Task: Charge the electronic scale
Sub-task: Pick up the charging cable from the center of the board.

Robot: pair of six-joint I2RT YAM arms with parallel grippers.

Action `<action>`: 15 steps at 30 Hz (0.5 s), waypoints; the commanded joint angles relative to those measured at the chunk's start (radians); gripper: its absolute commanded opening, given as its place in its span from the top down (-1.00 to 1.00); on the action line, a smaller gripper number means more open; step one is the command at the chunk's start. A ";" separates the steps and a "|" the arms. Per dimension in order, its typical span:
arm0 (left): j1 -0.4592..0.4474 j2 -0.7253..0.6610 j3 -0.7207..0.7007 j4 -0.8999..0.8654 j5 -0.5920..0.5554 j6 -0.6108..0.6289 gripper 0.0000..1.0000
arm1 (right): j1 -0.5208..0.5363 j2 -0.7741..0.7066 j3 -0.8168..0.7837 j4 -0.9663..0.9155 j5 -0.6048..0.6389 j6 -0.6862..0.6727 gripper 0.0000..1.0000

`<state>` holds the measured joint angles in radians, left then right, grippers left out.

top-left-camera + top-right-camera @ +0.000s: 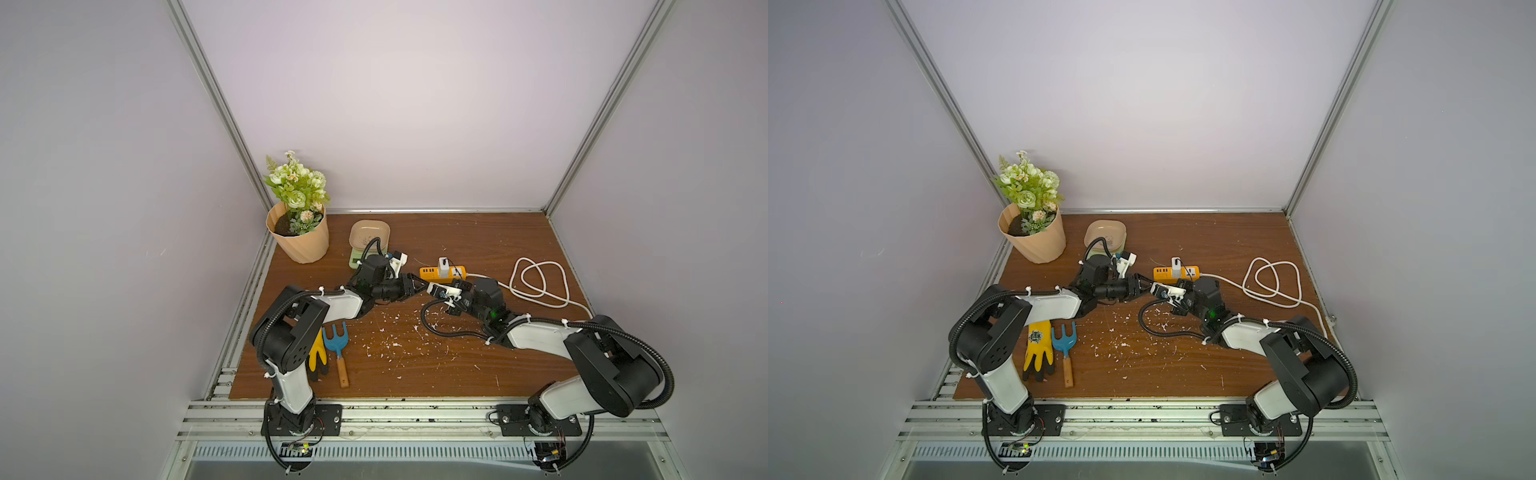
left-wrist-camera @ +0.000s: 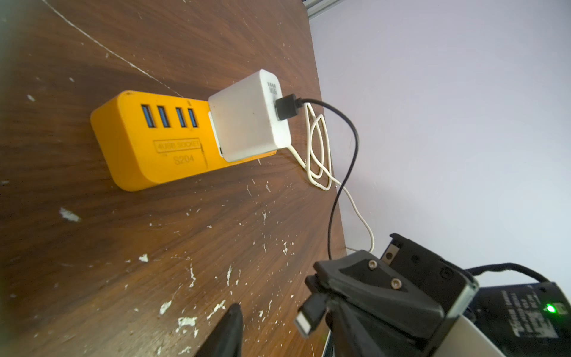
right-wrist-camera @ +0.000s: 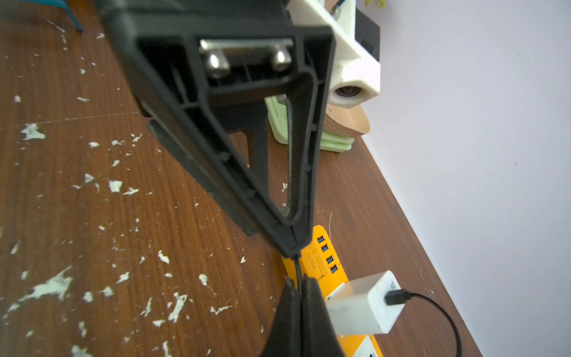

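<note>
**Cable end held up between the two arms, scale waiting at the back**

Closest to me, at the front edge of the wooden table (image 1: pixel 457 374), a yellow glove (image 1: pixel 1038 349) and a blue hand rake (image 1: pixel 1064 340) lie side by side next to the left arm's base. The board beyond them is flecked with white chips.

Further in, the two arms meet nose to nose near the middle. The right gripper (image 3: pixel 298 289) has its fingers pressed together on a thin black cable (image 2: pixel 346 173). The cable's small connector (image 2: pixel 307 320) sticks out bare past the tips. The left gripper (image 1: pixel 419 286) points straight at it with its jaws parted. In the left wrist view, one of its fingers (image 2: pixel 228 330) stands clear of the connector, not touching. That view shows its other finger too.

Just behind the grippers lies an orange power strip (image 2: pixel 148 145) with four blue USB ports. A white charger block (image 2: pixel 250 117) is plugged into it, and the black cable runs out of the block. The strip's white cord (image 1: pixel 540 282) lies in loose loops off to the right.

Further back and to the left sits the electronic scale (image 1: pixel 370 237), pale green with its beige tray on top. It is on the table right behind the left arm's wrist, which hides part of it. Nothing is plugged into it that I can see. Next to it, in the far left corner, stands a peach flower pot (image 1: pixel 299 237) with green and white blooms.
</note>
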<state>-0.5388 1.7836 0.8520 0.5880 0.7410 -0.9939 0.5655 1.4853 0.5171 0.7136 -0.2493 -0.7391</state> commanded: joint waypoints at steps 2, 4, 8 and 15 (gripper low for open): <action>-0.009 0.006 0.025 0.062 0.018 -0.038 0.12 | -0.008 -0.016 -0.012 0.044 -0.051 0.007 0.99; -0.009 0.007 0.023 0.088 0.032 -0.050 0.21 | -0.008 -0.017 -0.012 0.036 -0.050 0.007 0.99; -0.010 0.010 0.023 0.098 0.038 -0.061 0.31 | -0.009 -0.019 -0.014 0.037 -0.050 0.010 0.99; -0.013 0.029 0.015 0.124 0.049 -0.082 0.31 | -0.009 -0.022 -0.012 0.042 -0.051 0.015 0.98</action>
<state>-0.5388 1.7950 0.8539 0.6590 0.7662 -1.0451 0.5602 1.4857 0.5034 0.7143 -0.2668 -0.7391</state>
